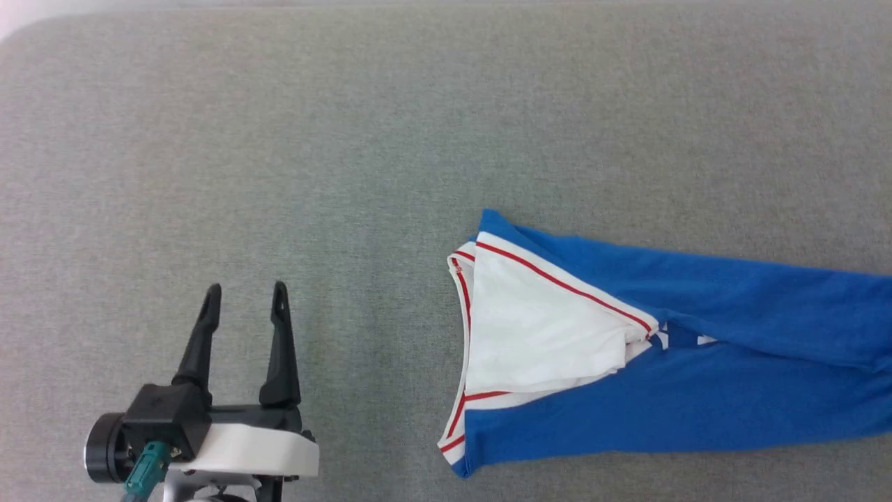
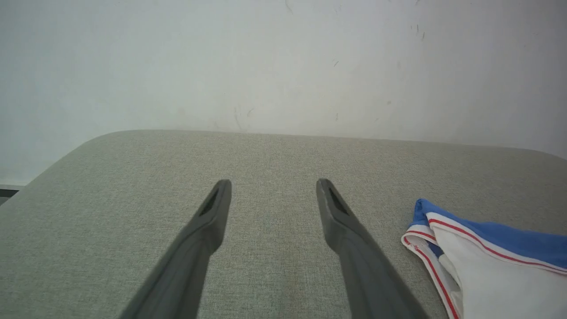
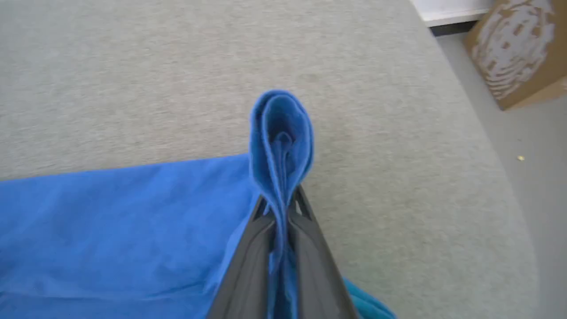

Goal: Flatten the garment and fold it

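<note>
Right gripper (image 3: 281, 201) clamped on a raised blue fold of the garment (image 3: 110, 221); left gripper (image 1: 246, 288) spread wide, empty, over grey surface (image 1: 348, 139), well clear of white sleeve (image 1: 529, 328).

We are seeing a grey fabric surface (image 1: 348, 139) spreading under a scuffed white wall (image 2: 266, 57); at upper right, a cardboard box (image 3: 518, 48) is sitting on grey floor (image 3: 531, 146).

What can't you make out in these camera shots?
- Head view: the jersey T-shirt runs off the right edge, hiding its far end.
- Head view: its chest print is folded under blue cloth, unreadable.
- Right wrist view: the right pincer pinches a blue fold; which part of the shirt is unclear.
- Right wrist view: the cardboard box is cut by the frame edge.
</note>
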